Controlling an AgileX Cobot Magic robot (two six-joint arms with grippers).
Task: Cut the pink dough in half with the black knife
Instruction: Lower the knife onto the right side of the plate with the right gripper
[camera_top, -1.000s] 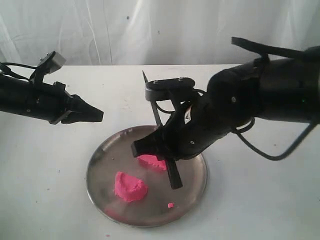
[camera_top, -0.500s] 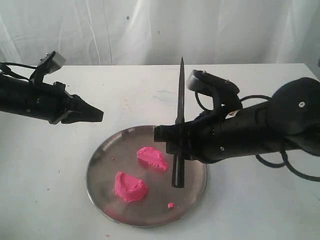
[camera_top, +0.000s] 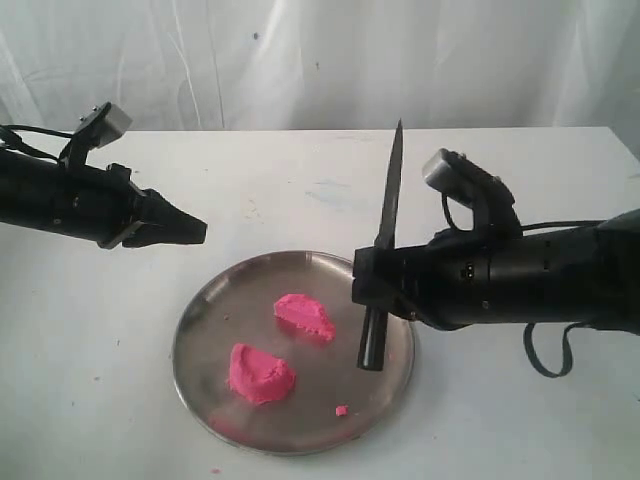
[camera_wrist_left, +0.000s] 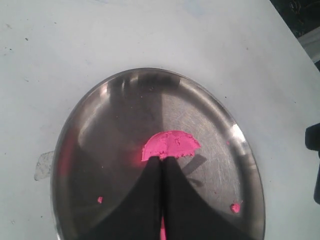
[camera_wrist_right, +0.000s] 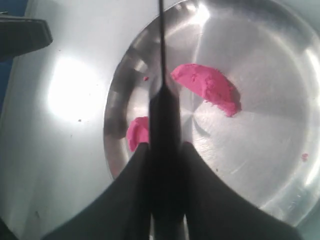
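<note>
Right gripper (camera_top: 372, 290) clenches black knife (camera_top: 385, 215), blade up; slip risks dropping onto pink dough (camera_top: 305, 316) halves (already cut). Left gripper (camera_top: 190, 231) closed, empty.

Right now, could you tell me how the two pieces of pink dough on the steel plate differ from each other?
The far dough half lies near the plate's middle, close to the black knife in the right claw; the near dough half sits toward the front rim. The far half looks flatter and longer; the near one is rounder and taller. Both are bright pink, matte and untouched by either claw.
</note>
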